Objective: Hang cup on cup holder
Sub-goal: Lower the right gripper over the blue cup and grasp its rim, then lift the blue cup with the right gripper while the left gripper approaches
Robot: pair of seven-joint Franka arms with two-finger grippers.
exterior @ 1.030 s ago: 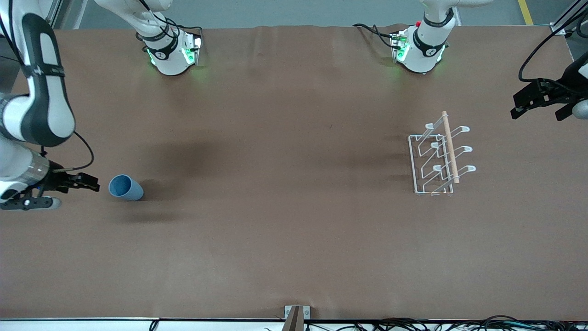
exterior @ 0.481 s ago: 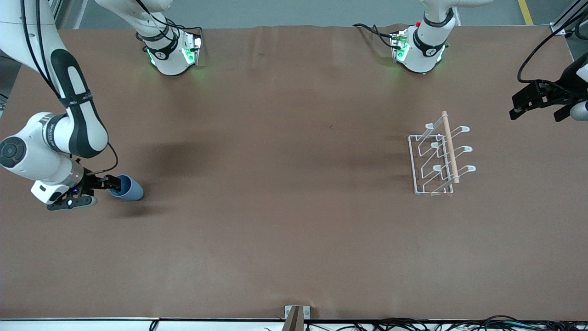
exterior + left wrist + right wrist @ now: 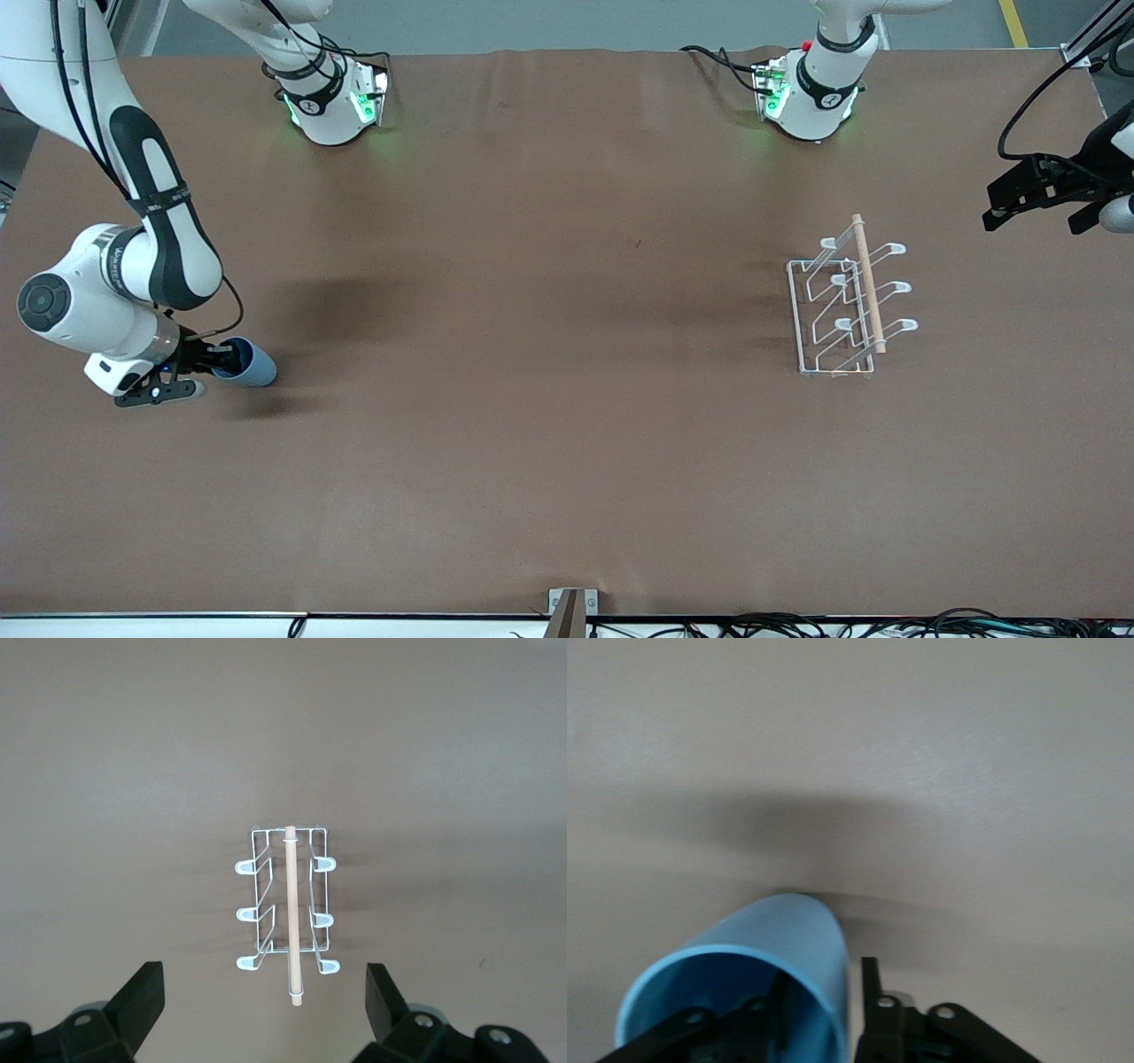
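Brown table (image 3: 567,461) was mostly bare, wide open room between the two task things. Cup holder (image 3: 842,306) stood toward the left arm's end of the table, wooden rod (image 3: 867,283) along its top, prongs empty. Cup (image 3: 248,363) stood upright near the right arm's end, open mouth toward the right end effector (image 3: 213,359). Right end effector sat low at the cup's mouth; in the right wrist view one finger (image 3: 757,1014) was inside the cup (image 3: 771,966) and the other just outside the wall, straddling the rim; whether they pinched it could not be told. Left end effector (image 3: 1036,190) hung over the table edge near the cup holder (image 3: 285,912), fingers (image 3: 142,1001) spread wide, holding nothing, waiting.
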